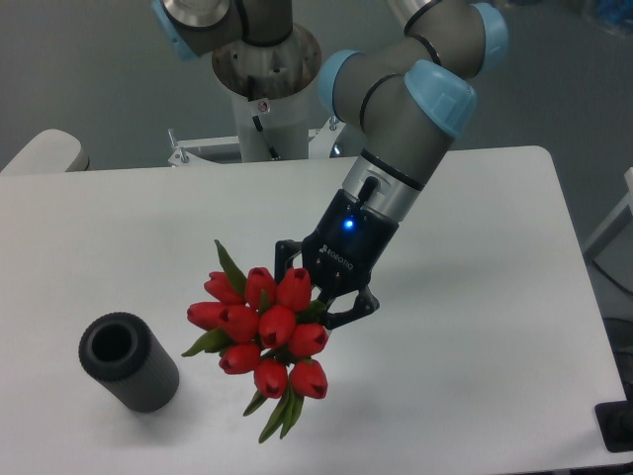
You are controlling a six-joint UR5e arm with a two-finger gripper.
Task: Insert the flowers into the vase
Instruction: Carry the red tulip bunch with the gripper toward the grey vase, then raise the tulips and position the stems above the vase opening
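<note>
Red tulip buds make up the flowers [262, 327], a tight bunch with green leaves, seen in the single fixed view near the middle of the white table [475, 327]. The bunch is clasped by the gripper [315, 295], whose dark fingers are closed on it from the far right side, where the stems are presumably gathered behind the buds. The bunch is lifted clear of the table; leaf tips point toward the near edge. The bunch appears to be held tilted rather than upright, so a reorientation is probably needed for the stems to go down first.

To the left, well apart from the bunch, the vase [129, 362] is found: a dark grey ribbed cylinder. Its round bore is open and nothing is seen in it, so insertion is not yet done. The bunch is judged to need carrying left and aligning over that bore.
</note>
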